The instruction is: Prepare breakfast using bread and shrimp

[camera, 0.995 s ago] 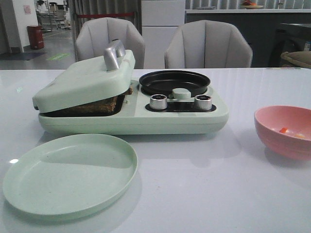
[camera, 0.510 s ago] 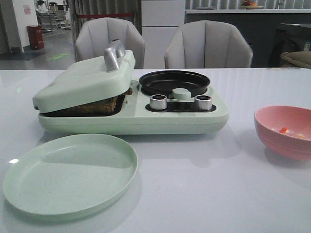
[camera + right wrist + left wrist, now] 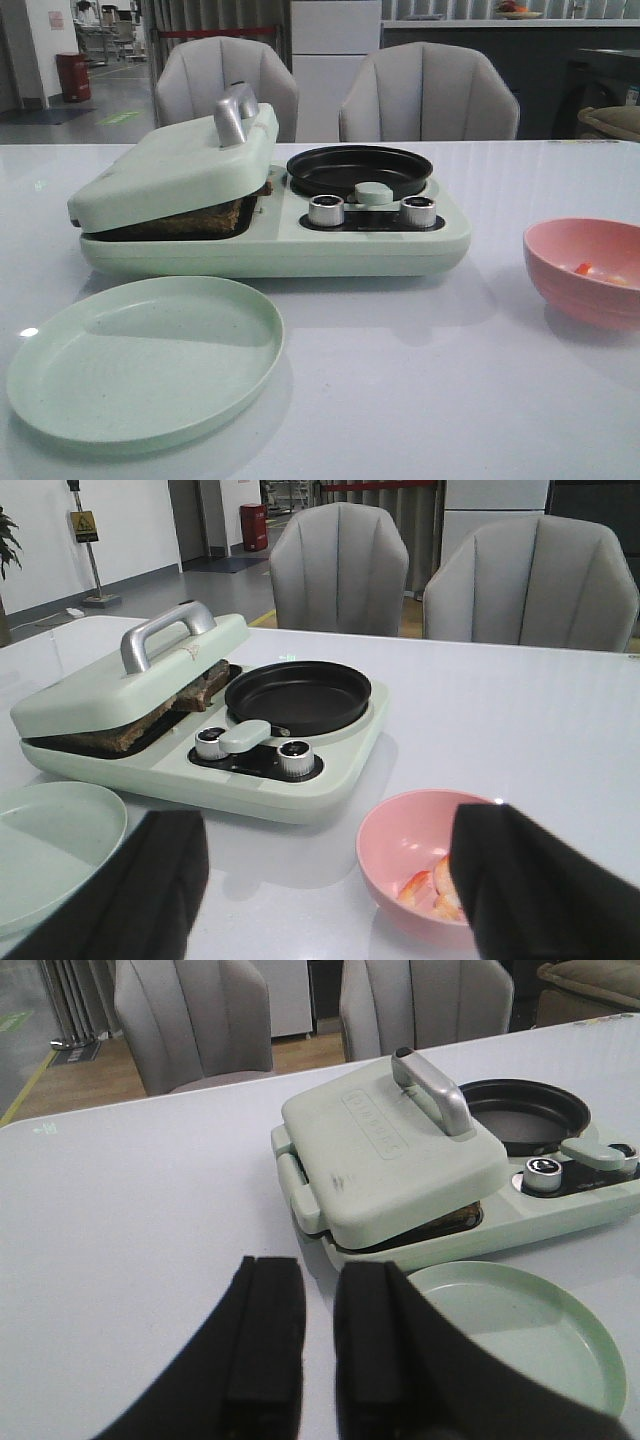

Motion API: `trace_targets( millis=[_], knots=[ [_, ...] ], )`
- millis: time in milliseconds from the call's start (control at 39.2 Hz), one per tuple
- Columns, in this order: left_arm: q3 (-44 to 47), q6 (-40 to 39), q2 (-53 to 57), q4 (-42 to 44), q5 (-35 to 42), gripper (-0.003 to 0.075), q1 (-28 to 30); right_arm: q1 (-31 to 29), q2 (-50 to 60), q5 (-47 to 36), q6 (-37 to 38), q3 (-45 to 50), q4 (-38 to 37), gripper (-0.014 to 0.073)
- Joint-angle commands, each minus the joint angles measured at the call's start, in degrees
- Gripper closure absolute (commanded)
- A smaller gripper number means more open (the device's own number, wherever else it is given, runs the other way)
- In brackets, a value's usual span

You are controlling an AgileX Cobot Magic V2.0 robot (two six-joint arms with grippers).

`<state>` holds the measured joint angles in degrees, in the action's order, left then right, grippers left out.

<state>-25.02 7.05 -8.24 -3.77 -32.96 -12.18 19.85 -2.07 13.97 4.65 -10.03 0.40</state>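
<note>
Nearest to me on the white surface (image 3: 420, 400) sits the empty pale-green plate (image 3: 145, 360), just in front of the breakfast maker (image 3: 270, 215). My left hand (image 3: 320, 1345) hangs above the bare surface short of the plate, its pads (image 3: 262, 1340) nearly together with only a slim gap, nothing between them. My right hand (image 3: 320, 880) is spread wide and empty, above the near side of the pink bowl (image 3: 425, 865).

The shrimp (image 3: 430, 890) lie in the bottom of that bowl, a few small orange-and-white pieces, partly hidden behind one of my right fingers. The bread (image 3: 150, 715) is already in the press side of the breakfast maker — I can see browned slices under the lid (image 3: 175, 165), which rests tilted on them rather than fully shut. Beyond the two knobs (image 3: 372, 211) is the black round pan (image 3: 358, 170), empty. Two grey chairs (image 3: 330, 90) stand behind the surface.

My worries from here: the shrimp are small and probably slick, so a wide pinch in a curved bowl could squirt one out or shove the light bowl sideways. The pan's rim is low, so a release from too high could bounce a piece off. On the left, the lid handle (image 3: 432, 1090) is smooth metal — a poor grip could let the lid drop back on the bread.
</note>
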Motion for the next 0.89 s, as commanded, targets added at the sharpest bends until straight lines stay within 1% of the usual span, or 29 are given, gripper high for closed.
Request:
trace_targets(
  millis=[0,153,204,255,306,714,868],
  knots=[
    [1.1,-0.7,3.1,-0.9,5.1,0.0515,-0.3,-0.3,-0.5,-5.4,-0.3,-1.5,-0.4,-0.0006],
    [2.5,-0.7,6.3,-1.5,5.7,0.0527,-0.3,-0.3,-0.5,-5.7,-0.3,-1.5,-0.4,-0.0006],
    [2.6,-0.7,6.3,-1.5,5.7,0.0561,-0.3,-0.3,-0.5,-5.8,-0.3,-1.5,-0.4,-0.0006],
    [2.6,-0.7,6.3,-1.6,5.7,0.0615,-0.3,-0.3,-0.5,-5.8,-0.3,-1.5,-0.4,-0.0006],
    [2.6,-0.7,6.3,-1.6,5.8,0.0605,-0.3,-0.3,-0.5,-5.8,-0.3,-1.5,-0.4,-0.0006],
    [2.6,-0.7,6.3,-1.8,6.6,0.0607,-0.3,-0.3,-0.5,-5.8,-0.3,-1.4,-0.4,-0.0006],
    [2.6,-0.7,6.3,-2.5,6.7,0.0606,-0.3,-0.3,-0.5,-8.4,-0.3,-0.7,-0.4,-0.0006]
  ],
)
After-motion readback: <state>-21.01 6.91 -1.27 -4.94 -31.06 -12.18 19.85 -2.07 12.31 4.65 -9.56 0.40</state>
